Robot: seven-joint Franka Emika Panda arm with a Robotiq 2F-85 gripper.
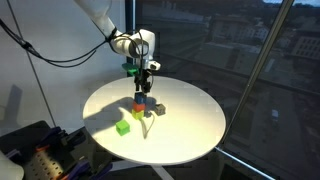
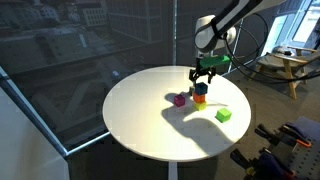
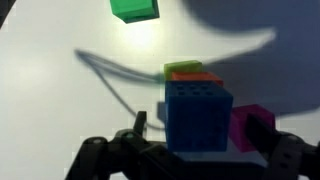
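Blue block (image 3: 198,115): closest thing in the wrist view. It sits right in the gap of the gripper (image 3: 205,138), on top of a little stack near the middle of the table.
Fingers (image 3: 137,135): spread wide, one on each side of the blue block. There's a gap showing on both sides, so they're not clamped on anything.
Under it: an orange block (image 3: 197,73), with a yellow-green sliver just past it. That sliver is the bottom block of the stack.
Magenta block (image 3: 252,127): on the table just beside the stack, well below the fingers.
Green block (image 3: 133,8): well apart from the stack, off on its own.
Table (image 1: 190,120): round and white, next to big windows.
Arm (image 1: 100,18): reaches in from above in both exterior views, with the gripper pointing straight down over the stack.
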